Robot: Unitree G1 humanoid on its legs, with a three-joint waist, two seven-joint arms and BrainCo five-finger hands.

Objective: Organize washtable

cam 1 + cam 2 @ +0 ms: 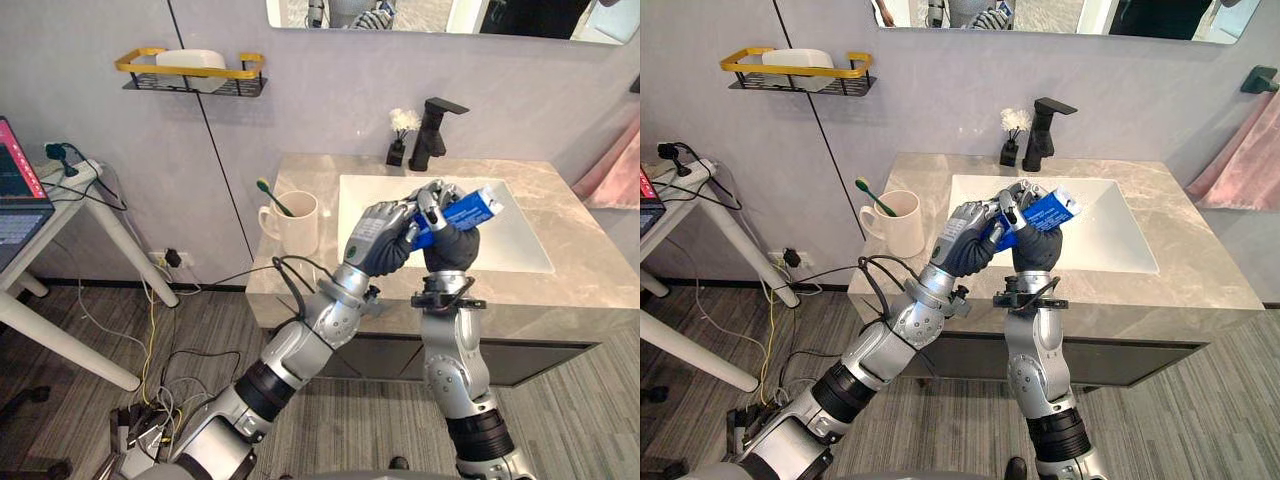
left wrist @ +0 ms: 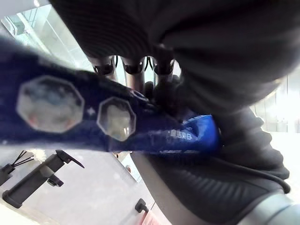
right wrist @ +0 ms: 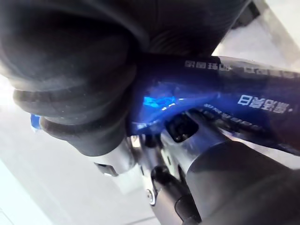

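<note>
Above the sink (image 1: 515, 250), right hand (image 1: 452, 248) has fingers clenched round the blue tube (image 1: 472, 209) and left hand is opening to let it go, likely a handover toward the cup (image 1: 298, 228).

A blue toothpaste tube (image 1: 468, 210) with a white flat end is held in the air over the front of the white sink (image 1: 520, 250), tilted with its flat end raised to the right. The left robot hand (image 1: 378, 238) is letting go and the right robot hand (image 1: 450, 247) curls round its lower part. A cream mug (image 1: 296, 226) holding a green toothbrush (image 1: 273, 197) stands upright on the table (image 1: 560, 182), left of the sink.
</note>
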